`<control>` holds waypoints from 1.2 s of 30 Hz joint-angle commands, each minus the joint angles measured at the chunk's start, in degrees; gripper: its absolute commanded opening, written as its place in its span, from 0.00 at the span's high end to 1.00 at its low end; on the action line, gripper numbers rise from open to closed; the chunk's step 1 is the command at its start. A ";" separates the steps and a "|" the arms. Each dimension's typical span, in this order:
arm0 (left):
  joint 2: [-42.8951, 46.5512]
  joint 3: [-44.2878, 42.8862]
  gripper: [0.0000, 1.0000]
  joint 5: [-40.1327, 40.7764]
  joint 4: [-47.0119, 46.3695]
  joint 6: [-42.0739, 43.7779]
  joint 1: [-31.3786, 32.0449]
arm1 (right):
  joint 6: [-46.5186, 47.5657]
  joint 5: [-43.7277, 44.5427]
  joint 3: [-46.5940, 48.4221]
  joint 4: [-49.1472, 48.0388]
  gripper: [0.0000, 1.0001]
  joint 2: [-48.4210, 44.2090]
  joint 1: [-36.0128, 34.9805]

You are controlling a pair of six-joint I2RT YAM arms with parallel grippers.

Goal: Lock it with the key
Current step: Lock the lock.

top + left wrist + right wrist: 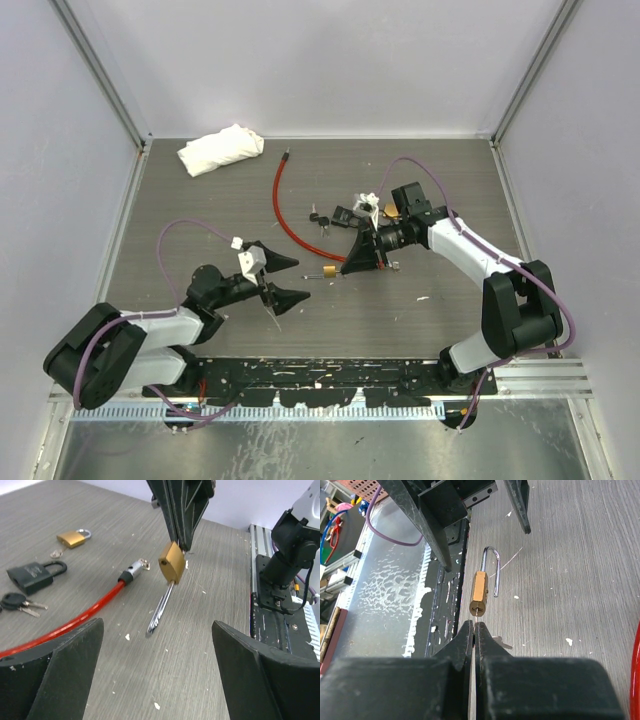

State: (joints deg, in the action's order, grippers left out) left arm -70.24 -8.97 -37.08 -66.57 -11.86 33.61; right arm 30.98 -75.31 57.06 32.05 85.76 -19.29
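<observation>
A small brass padlock [479, 592] hangs well above the table with its steel shackle [492, 570] swung open, one leg out of the body. The key [478, 614] sits in its keyhole, and my right gripper [474, 625] is shut on the key's head. From above, the padlock [328, 271] lies between the two grippers, at the tip of the right gripper [348, 268]. My left gripper [288, 281] stands open facing it, a short way off. In the left wrist view the padlock [172, 562] hangs beyond the empty left gripper [157, 680], its shackle [160, 610] pointing toward that gripper.
A red cable lock [281, 167] curves across the middle. A black padlock [35, 575], a bunch of keys [17, 602] and a second brass padlock [74, 537] lie behind it. A white cloth [221, 148] is at the back left. The mounting rail [320, 375] runs along the near edge.
</observation>
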 commanded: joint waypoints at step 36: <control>-5.37 -7.18 0.60 -7.72 2.94 5.02 -0.36 | 2.33 -3.79 1.88 0.99 0.99 -1.23 -0.56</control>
State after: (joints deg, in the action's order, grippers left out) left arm -75.53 -15.14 -44.01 -57.65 -5.96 33.56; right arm 32.67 -76.18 57.06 33.08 85.76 -19.53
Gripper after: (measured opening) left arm 0.404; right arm 0.045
